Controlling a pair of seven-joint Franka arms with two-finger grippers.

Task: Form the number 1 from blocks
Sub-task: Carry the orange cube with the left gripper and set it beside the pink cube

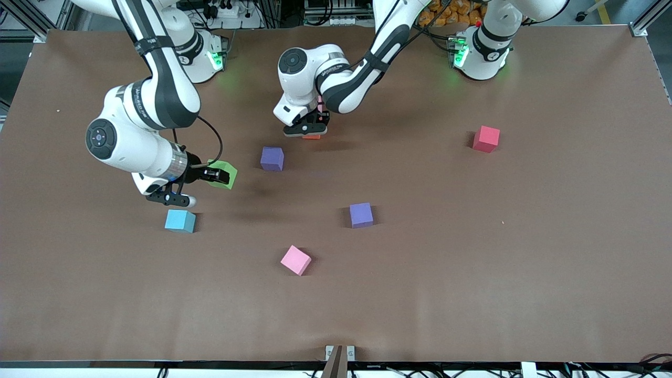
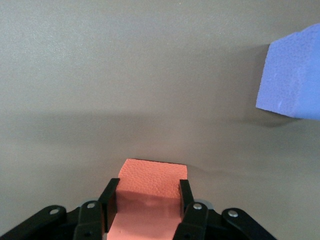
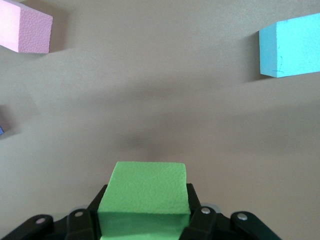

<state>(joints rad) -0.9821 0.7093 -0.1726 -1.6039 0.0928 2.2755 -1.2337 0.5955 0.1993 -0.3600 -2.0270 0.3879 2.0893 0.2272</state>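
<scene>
My left gripper (image 1: 310,129) is shut on the orange block (image 1: 312,136), low over the table's middle, toward the robots' bases. In the left wrist view the orange block (image 2: 152,182) sits between both fingers (image 2: 111,197), with a purple block (image 2: 295,75) beside it. My right gripper (image 1: 216,175) is shut on the green block (image 1: 224,173), held above the table over bare cloth between the cyan block and a purple block (image 1: 272,158). The green block (image 3: 145,192) fills that gripper (image 3: 145,212). A second purple block (image 1: 361,214) and the pink block (image 1: 295,260) lie nearer the front camera.
A cyan block (image 1: 180,221) lies just below my right gripper's hand, also seen as the cyan block (image 3: 292,45) in the right wrist view, with the pink block (image 3: 22,27) there too. A red block (image 1: 486,139) lies toward the left arm's end. The brown table (image 1: 472,273) is wide.
</scene>
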